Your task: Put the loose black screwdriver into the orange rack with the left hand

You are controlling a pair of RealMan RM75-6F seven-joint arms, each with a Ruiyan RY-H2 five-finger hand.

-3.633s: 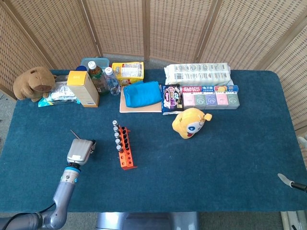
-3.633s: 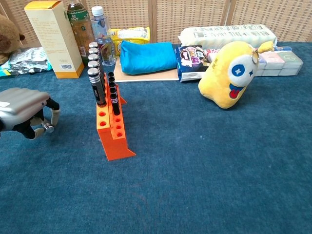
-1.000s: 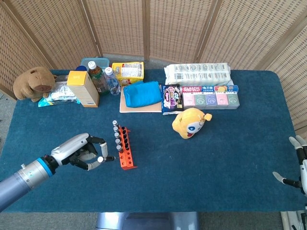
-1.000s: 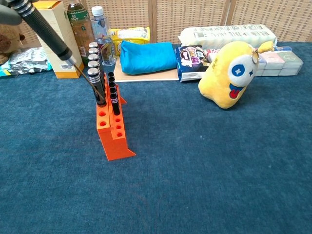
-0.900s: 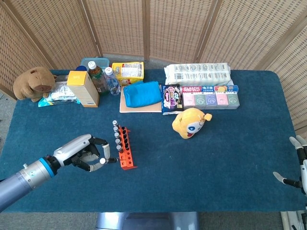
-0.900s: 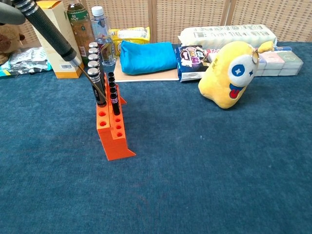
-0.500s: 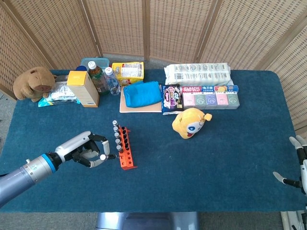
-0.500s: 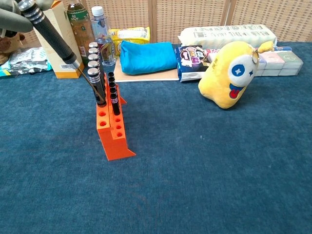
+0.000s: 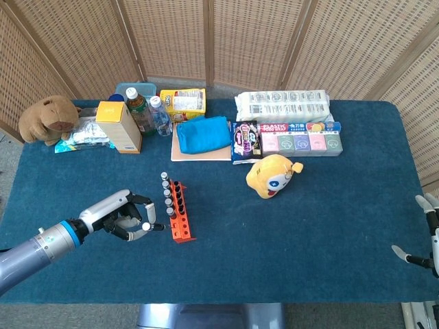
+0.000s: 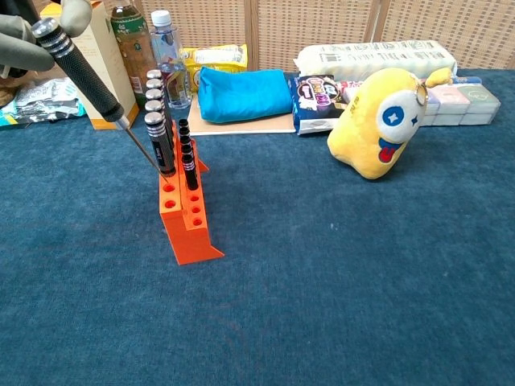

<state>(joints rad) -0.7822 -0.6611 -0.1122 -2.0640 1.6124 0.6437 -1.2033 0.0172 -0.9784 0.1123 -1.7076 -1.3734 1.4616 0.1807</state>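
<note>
My left hand (image 9: 123, 216) (image 10: 32, 36) holds the black screwdriver (image 10: 80, 72) by its knurled handle, tilted, silver cap up and to the left. Its thin shaft slants down to the right and the tip hangs just above the left side of the orange rack (image 10: 187, 215) (image 9: 180, 219), beside the nearest racked driver. Several black, silver-capped screwdrivers (image 10: 159, 137) stand in the rack's far holes; the near holes show no tools. My right hand (image 9: 429, 236) shows at the table's right edge with fingers spread and nothing in it.
A yellow plush toy (image 10: 376, 121) lies right of the rack. Along the back stand a yellow box (image 10: 87, 60), two bottles (image 10: 167, 56), a blue pouch (image 10: 243, 92), snack packs (image 10: 320, 90) and a brown plush (image 9: 49, 118).
The left hand has raised the screwdriver and shifted it toward the rack, its tip now nearer the holes. The right hand has barely moved.
</note>
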